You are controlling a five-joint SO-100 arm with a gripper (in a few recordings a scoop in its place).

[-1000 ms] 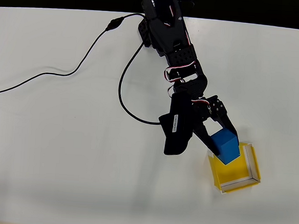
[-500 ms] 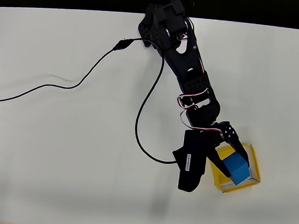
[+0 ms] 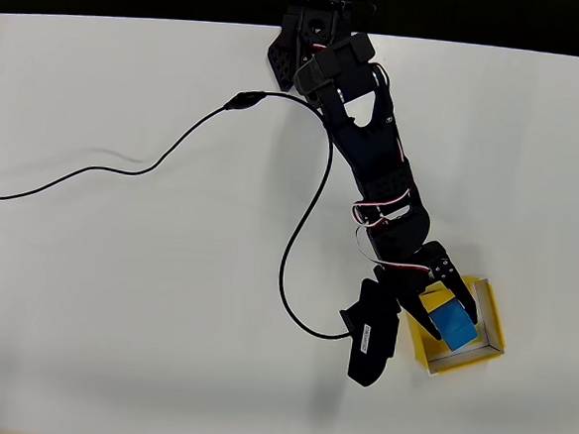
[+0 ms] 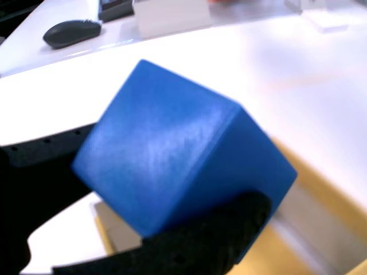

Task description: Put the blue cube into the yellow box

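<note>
Blue cube (image 3: 452, 322) clamped between black fingers of gripper (image 3: 448, 320), lower right of overhead view, over yellow box (image 3: 490, 313) interior. In wrist view cube (image 4: 178, 152) seen tilted, box wall (image 4: 312, 215) below. Black cable (image 3: 176, 140) draped across white table (image 3: 114, 314).

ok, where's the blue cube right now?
In the overhead view the blue cube sits lower right, over the yellow box, between the end effector fingers.

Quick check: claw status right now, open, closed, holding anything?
Claw: closed on the blue cube, holding it over the yellow box.
</note>
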